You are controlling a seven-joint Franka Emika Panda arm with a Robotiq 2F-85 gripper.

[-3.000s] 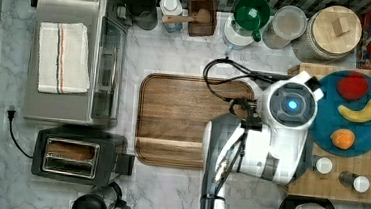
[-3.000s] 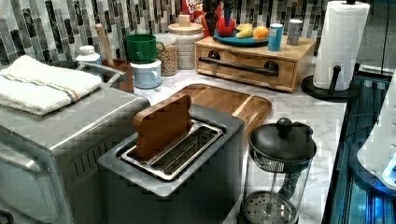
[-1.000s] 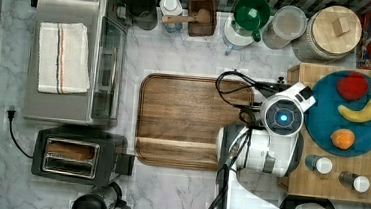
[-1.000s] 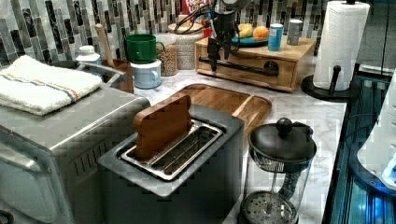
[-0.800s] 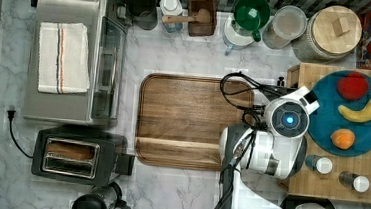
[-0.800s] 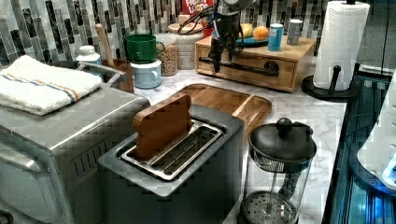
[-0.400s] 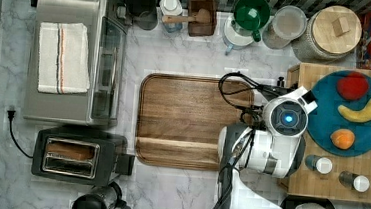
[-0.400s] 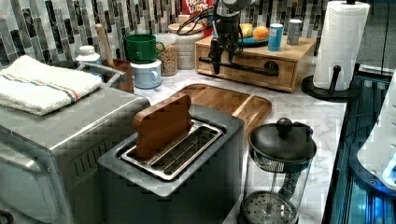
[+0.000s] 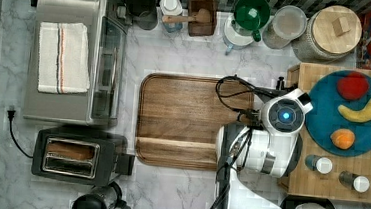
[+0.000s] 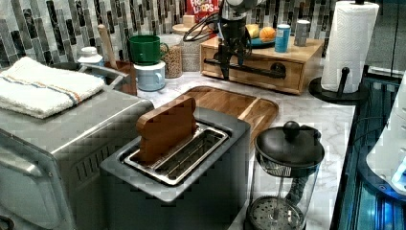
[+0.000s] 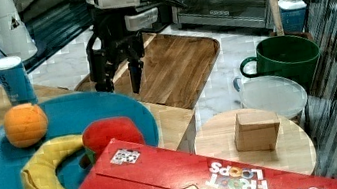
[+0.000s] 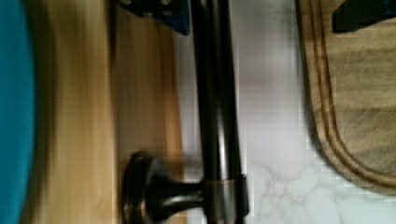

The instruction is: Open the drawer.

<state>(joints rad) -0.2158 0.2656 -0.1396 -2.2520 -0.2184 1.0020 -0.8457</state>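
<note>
Since three seconds ago: arm has mainly moved down in front of the bamboo stand (image 10: 306,50) at the counter's back edge.

Gripper (image 10: 233,64): fingers spread, one either side of the black bar handle (image 12: 217,93), not yet clenched.

Drawer (image 10: 292,72): in the stand's front face, under the blue fruit plate (image 9: 323,115); appears flush, fully closed.

Progress: approach done. Remaining, by my judgement: close on bar, pull outward toward the tray.
</note>
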